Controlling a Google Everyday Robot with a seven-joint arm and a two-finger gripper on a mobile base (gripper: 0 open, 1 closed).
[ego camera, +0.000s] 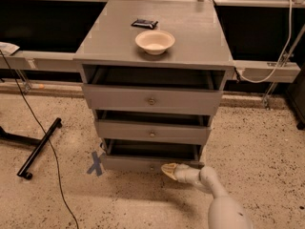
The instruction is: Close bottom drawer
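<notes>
The grey wooden cabinet [152, 37] has three drawers, all pulled out a little. The bottom drawer [138, 162] is the lowest, with a low front panel and a small round knob [152, 166]; it is open by a small gap. My gripper [167, 170] is at the end of the white arm [214, 194] coming from the lower right. Its cream tip touches the bottom drawer's front panel just right of the knob.
A beige bowl [155, 41] and a dark packet [144, 23] lie on the cabinet top. A blue tape X [95, 163] marks the floor at the cabinet's left. A black stand leg [38, 149] and a cable [47, 142] lie at the left.
</notes>
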